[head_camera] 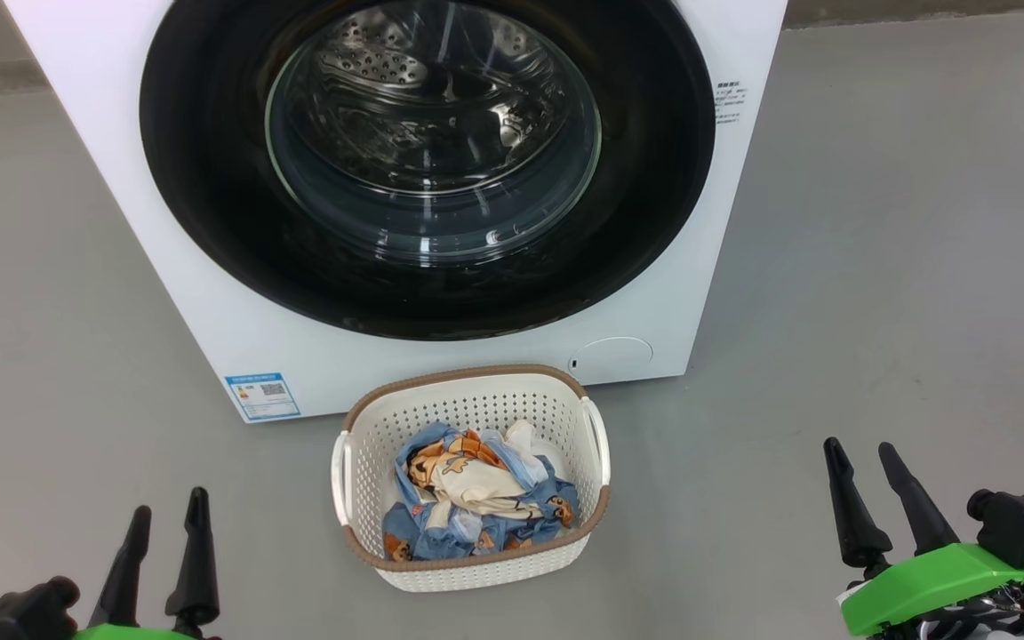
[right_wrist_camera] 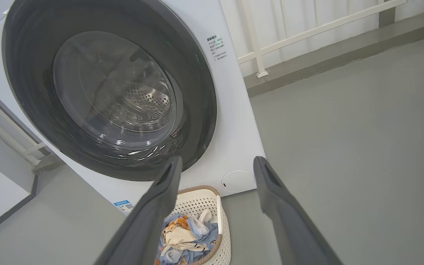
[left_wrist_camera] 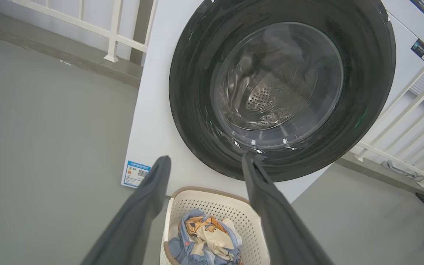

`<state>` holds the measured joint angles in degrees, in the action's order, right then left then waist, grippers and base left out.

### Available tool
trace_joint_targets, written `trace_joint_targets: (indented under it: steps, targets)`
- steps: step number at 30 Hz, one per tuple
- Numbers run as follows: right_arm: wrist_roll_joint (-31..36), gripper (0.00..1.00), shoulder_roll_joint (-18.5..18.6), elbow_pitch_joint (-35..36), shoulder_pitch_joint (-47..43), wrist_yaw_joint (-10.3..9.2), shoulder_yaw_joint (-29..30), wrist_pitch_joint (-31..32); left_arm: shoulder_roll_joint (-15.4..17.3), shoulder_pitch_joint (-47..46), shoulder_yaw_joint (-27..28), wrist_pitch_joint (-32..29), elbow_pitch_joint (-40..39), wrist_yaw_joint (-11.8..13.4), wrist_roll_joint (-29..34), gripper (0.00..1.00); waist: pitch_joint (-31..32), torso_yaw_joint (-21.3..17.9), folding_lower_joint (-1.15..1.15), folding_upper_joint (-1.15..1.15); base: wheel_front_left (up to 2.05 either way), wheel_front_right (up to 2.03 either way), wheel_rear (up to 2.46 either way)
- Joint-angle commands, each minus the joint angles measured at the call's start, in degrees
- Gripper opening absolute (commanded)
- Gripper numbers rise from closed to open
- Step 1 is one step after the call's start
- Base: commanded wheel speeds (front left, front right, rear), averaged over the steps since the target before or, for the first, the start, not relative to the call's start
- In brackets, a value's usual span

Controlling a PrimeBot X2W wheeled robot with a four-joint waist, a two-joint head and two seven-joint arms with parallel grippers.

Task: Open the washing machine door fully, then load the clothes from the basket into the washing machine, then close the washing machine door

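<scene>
The white washing machine (head_camera: 121, 107) stands ahead with its glossy black round door (head_camera: 210, 204) shut flat against the front; the steel drum shows through the glass. On the floor just before it sits the cream basket (head_camera: 370, 427) holding the blue bear-print clothes (head_camera: 476, 498). My left gripper (head_camera: 167, 511) rests open at the lower left, well left of the basket. At the lower right my right gripper (head_camera: 859, 458) is open too, apart from the basket. Both wrist views show the door (left_wrist_camera: 193, 73) (right_wrist_camera: 204, 95) and the basket (left_wrist_camera: 234, 211) (right_wrist_camera: 197, 200) past open, empty fingers.
Grey floor (head_camera: 903, 267) spreads wide on both sides of the machine. A white railing (left_wrist_camera: 112, 33) (right_wrist_camera: 307, 29) runs along a raised kerb behind it. A blue label (head_camera: 261, 396) and a round service flap (head_camera: 610, 356) mark the machine's lower front.
</scene>
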<state>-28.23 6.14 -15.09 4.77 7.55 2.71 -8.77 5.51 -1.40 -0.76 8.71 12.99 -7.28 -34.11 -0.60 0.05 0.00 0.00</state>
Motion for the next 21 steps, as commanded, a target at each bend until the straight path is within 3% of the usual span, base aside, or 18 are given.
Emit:
trace_joint_targets:
  steps: [1,21]
  targets:
    - [2.37,1.00,0.99,1.81,2.73,-0.05,-1.06,-1.01,1.54,-1.37,1.15,1.05,-1.83,-0.16,2.29,1.00,0.01,0.03,0.00,0.00,0.00,0.00,0.00]
    - [15.87,1.00,1.95,2.70,3.55,-0.06,-1.48,-4.19,2.57,-1.40,1.32,4.25,-2.47,-0.19,14.89,1.00,0.26,0.18,0.00,0.00,0.00,0.00,0.00]
